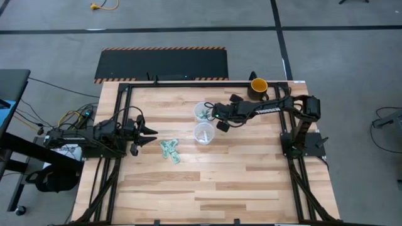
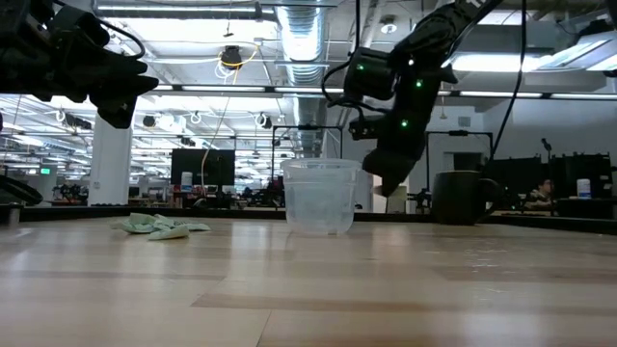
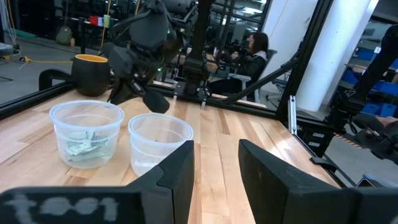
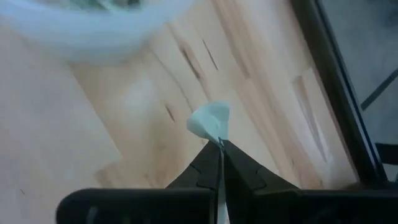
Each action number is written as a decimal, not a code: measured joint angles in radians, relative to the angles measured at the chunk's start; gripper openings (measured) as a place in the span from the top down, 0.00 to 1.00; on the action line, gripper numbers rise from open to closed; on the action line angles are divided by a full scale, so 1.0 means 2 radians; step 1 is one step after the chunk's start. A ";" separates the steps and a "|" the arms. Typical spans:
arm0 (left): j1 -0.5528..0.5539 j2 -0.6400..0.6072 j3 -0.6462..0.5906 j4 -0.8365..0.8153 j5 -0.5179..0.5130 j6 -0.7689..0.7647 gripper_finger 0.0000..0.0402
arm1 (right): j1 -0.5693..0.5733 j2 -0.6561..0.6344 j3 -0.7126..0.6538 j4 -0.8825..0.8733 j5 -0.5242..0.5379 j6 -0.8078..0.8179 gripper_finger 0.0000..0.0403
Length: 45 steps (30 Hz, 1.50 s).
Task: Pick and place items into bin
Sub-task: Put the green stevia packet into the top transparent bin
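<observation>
Several crumpled green-and-white packets (image 1: 169,151) lie on the wooden table; they also show in the low view (image 2: 159,226). Two clear plastic cups stand mid-table. The far cup (image 1: 203,112) holds packets (image 3: 86,145). The near cup (image 1: 204,133) holds a small white item. My right gripper (image 1: 221,125) hangs just right of the cups, shut on a small pale packet (image 4: 210,121). My left gripper (image 1: 151,133) is open and empty, left of the loose packets, above the table (image 3: 214,152). My right gripper pinches the small packet's edge (image 4: 215,138) between its two fingertips. The rest of the packet sticks out beyond the tips. The fingers slant downward from the table's right side. The packet is lifted clear of the table, beside the cups.
A dark mug with a yellow inside (image 1: 259,86) stands at the table's far right corner. A black frame rail (image 1: 188,81) runs round the table's edges. People sit in the room beyond the table (image 3: 254,46). Bare wood lies toward the near edge.
</observation>
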 joint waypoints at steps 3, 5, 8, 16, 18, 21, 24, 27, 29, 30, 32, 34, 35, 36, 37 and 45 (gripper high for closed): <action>0.000 0.000 0.000 0.000 0.000 0.000 0.72 | 0.000 0.000 0.000 0.019 0.000 -0.002 1.00; 0.000 0.000 0.000 0.000 0.000 0.000 0.72 | 0.001 -0.001 0.001 0.030 0.000 -0.004 1.00; 0.000 0.000 0.000 0.000 0.000 0.000 0.72 | 0.002 -0.001 0.001 0.039 0.008 -0.008 1.00; 0.000 0.000 0.000 0.000 0.000 0.000 0.72 | 0.002 -0.005 0.001 0.020 0.079 -0.009 1.00; 0.000 0.000 0.000 0.000 0.000 0.000 0.72 | 0.002 -0.015 0.001 0.017 0.089 -0.011 1.00; 0.000 0.000 0.000 0.000 0.000 0.000 0.72 | 0.002 -0.042 0.001 0.017 0.090 -0.017 1.00; 0.000 0.000 0.000 0.000 0.000 0.000 0.72 | 0.002 -0.080 -0.003 0.046 0.089 -0.036 1.00; 0.000 0.000 0.000 0.000 0.000 0.000 0.72 | 0.001 -0.123 -0.025 0.121 0.048 -0.073 1.00; 0.000 0.000 0.000 0.000 0.000 0.000 0.72 | -0.006 -0.145 -0.043 0.180 -0.024 -0.095 1.00; 0.000 0.000 0.000 0.000 0.000 0.000 0.72 | -0.010 -0.154 -0.053 0.213 -0.065 -0.102 1.00; 0.000 0.000 0.000 0.000 0.000 0.000 0.72 | -0.021 -0.162 -0.070 0.265 -0.141 -0.110 1.00; 0.000 0.000 0.000 0.000 0.000 0.000 0.72 | -0.032 -0.160 -0.086 0.300 -0.202 -0.122 1.00; 0.000 0.000 0.000 0.000 0.000 0.000 0.72 | -0.038 -0.155 -0.092 0.314 -0.225 -0.127 1.00; 0.000 0.000 0.000 0.000 0.000 0.000 0.72 | -0.045 -0.149 -0.098 0.324 -0.249 -0.135 1.00; 0.000 0.000 0.000 0.000 0.000 0.000 0.72 | -0.050 -0.142 -0.101 0.327 -0.270 -0.142 1.00; 0.000 0.000 0.000 0.000 0.000 0.000 0.72 | -0.075 -0.082 -0.103 0.371 -0.343 -0.161 1.00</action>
